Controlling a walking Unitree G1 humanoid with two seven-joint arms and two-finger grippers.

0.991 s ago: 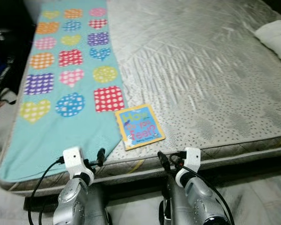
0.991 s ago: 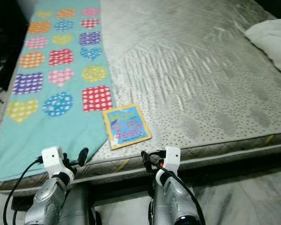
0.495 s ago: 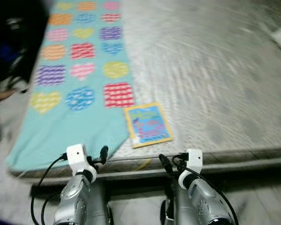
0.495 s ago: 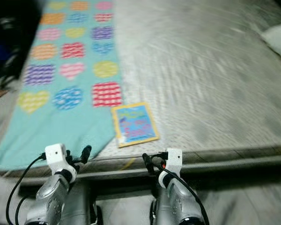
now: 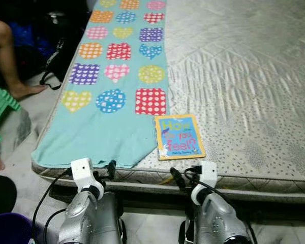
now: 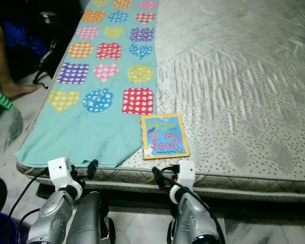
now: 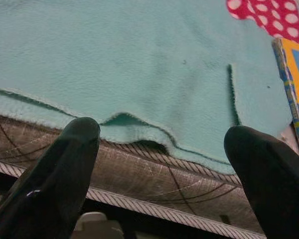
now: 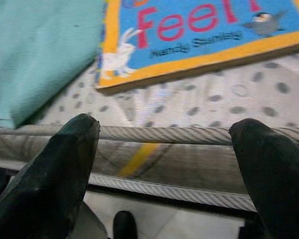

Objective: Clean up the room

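Note:
A thin picture book [image 5: 179, 136] with a blue cover and a yellow border lies flat on the grey mattress [image 5: 244, 76], close to its near edge. Its left side touches a teal blanket [image 5: 112, 91] printed with coloured hearts and squares. My right gripper [image 8: 164, 164] is open, held level with the mattress edge just in front of the book [image 8: 189, 35]. My left gripper [image 7: 159, 164] is open too, at the blanket's near hem [image 7: 139, 74]. Both arms [image 5: 86, 218] reach up from below the bed's edge.
A person's bare leg and foot [image 5: 15, 66] rest on the floor left of the bed, beside a dark bag [image 5: 61, 40] and a green plastic stool [image 5: 0, 109]. A purple bin [image 5: 7, 229] stands at the lower left. Pale floor shows beneath the bed.
The camera has swung left, so the bed sits further right in view and the person's leg, stool and bin have come in. Both grippers hold the same open pose.

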